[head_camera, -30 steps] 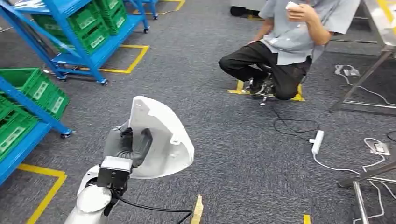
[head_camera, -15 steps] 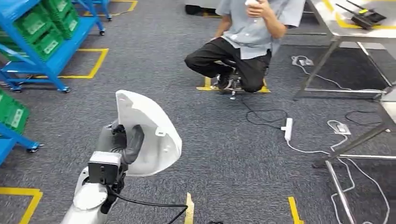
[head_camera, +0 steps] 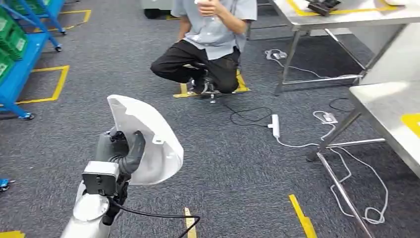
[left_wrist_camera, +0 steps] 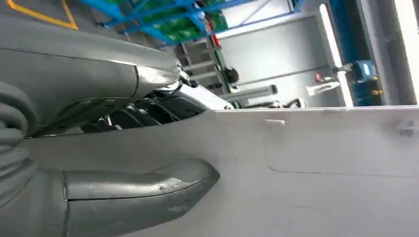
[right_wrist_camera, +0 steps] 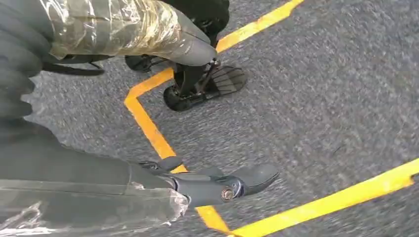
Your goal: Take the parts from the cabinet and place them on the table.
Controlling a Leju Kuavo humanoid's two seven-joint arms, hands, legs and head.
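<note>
the part [head_camera: 148, 136] is a white moulded plastic shell — curved, with a rounded rim and small tabs on its inner face. the left hand [head_camera: 121, 151] grips it from its hollow side, holding it upright over the grey carpet [head_camera: 237, 168], well apart from the steel table [head_camera: 391, 106] — its smooth wall [left_wrist_camera: 321, 168] lies against the thumb.

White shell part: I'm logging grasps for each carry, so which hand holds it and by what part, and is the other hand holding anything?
The left hand grips the white shell part by its edge. The right hand holds nothing.
</note>
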